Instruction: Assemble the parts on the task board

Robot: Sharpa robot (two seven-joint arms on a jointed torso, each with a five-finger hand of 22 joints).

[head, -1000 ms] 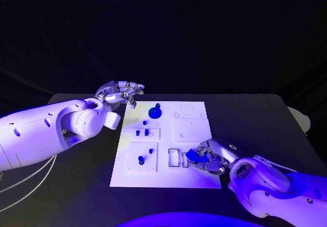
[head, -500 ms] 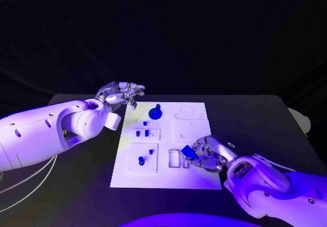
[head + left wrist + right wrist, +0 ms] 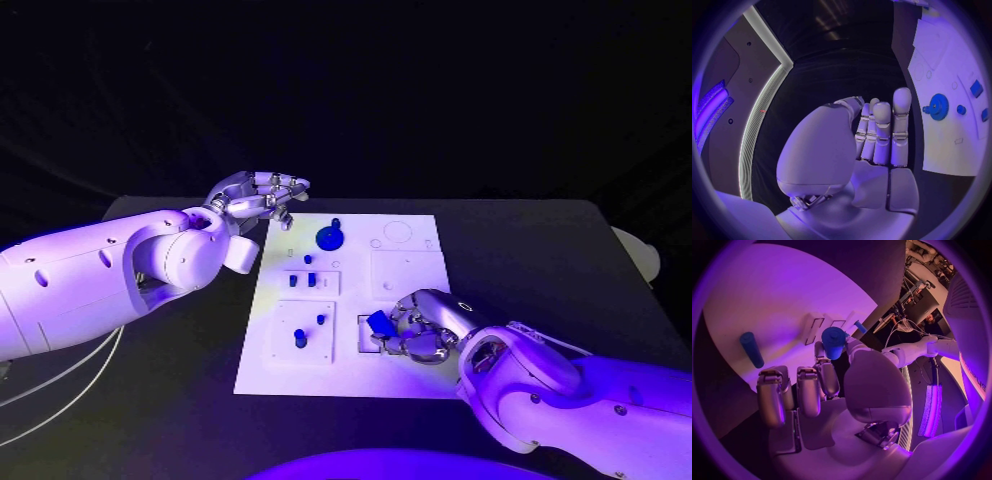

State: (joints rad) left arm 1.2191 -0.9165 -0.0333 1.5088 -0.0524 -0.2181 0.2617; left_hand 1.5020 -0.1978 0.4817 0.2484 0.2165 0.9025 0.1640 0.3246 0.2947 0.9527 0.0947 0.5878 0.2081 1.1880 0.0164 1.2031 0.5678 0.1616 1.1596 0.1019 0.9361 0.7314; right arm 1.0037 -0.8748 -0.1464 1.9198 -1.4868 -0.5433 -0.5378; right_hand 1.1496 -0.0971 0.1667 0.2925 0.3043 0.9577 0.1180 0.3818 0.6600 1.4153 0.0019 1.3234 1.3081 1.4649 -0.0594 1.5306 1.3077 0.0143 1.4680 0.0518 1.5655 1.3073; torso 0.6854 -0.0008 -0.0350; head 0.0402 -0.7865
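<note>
1. Board work is partly done, I think. My white task board [image 3: 411, 268] lies in the middle of the black table [image 3: 548, 260].
2. One blue block [image 3: 381, 322] is pinched in my right hand [image 3: 418, 328], just over the slots near the front of the board. It is not in a slot yet.
3. A round blue gear [image 3: 330, 239] sits near the far edge of the board. Small blue pegs [image 3: 299, 282] stand in the middle-left square, and more blue pieces [image 3: 300, 338] sit in the front-left square. I cannot tell if they are pushed all the way in.
4. My left hand [image 3: 260, 197] hangs by the far-left corner of the board. It holds nothing, and its fingers are close together and a bit bent.
5. Left to do, I guess: put this block in its slot, then check the other pieces.
</note>
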